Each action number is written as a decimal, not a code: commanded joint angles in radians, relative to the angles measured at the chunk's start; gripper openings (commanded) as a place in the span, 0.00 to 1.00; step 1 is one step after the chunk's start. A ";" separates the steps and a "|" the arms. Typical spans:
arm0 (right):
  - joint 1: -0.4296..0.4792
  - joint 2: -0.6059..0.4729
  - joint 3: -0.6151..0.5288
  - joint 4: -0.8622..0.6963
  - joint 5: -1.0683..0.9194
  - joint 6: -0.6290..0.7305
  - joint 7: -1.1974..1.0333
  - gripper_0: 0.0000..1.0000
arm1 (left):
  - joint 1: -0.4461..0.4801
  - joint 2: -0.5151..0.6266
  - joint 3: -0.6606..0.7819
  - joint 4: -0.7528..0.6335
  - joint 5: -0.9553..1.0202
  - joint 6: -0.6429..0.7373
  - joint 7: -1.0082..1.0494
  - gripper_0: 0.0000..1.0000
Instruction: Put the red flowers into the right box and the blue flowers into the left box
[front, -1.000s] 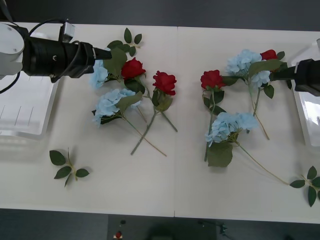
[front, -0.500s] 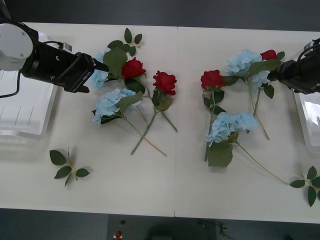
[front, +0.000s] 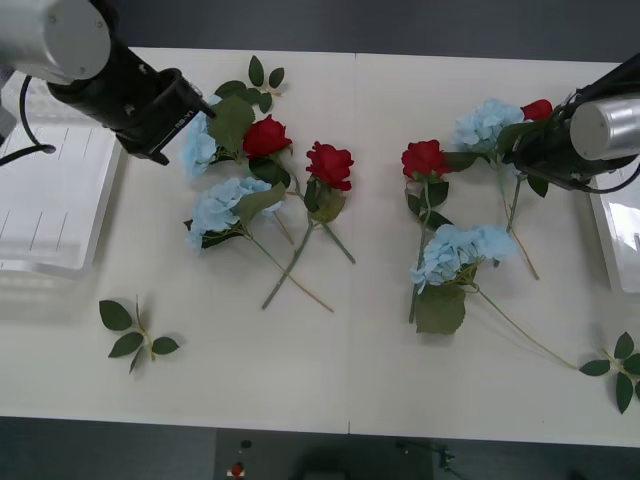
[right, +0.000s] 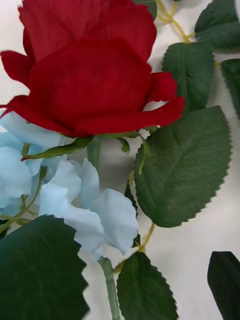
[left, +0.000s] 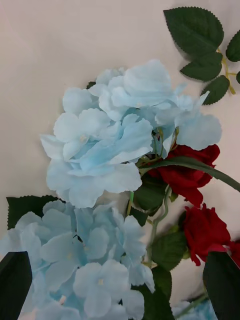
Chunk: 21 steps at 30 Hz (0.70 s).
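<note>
White surface (front: 350, 380) carried every flower unsorted. Your left hand (left: 120, 300), open, hovered over the upper-left pale-blue hydrangea cluster (front: 197, 148); your right hand was open too. Next: descend, close.

L arm: enters from upper left corner in front view, grey shoulder housing leading to black forearm and wrist, angled down and inward. Left gripper (left: 120, 285) fingers apart; black tips sit at both lower corners of L wrist view. R arm: comes in from right edge, silver cylindrical link then black wrist, pointing inward. Right gripper (front: 525, 148): one black fingertip (right: 225, 282) seen at lower corner of R wrist view; fingers apart.
</note>
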 joint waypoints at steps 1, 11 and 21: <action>-0.051 0.036 -0.013 0.054 0.064 -0.016 -0.075 1.00 | -0.049 -0.085 -0.004 -0.021 -0.153 0.005 0.137 1.00; -0.087 0.112 -0.013 0.171 0.178 -0.020 -0.090 1.00 | -0.050 -0.248 -0.090 0.029 -0.558 -0.004 0.259 1.00; -0.087 0.141 -0.013 0.194 0.214 -0.025 -0.102 0.08 | -0.050 -0.323 -0.093 0.209 -0.638 -0.163 0.253 1.00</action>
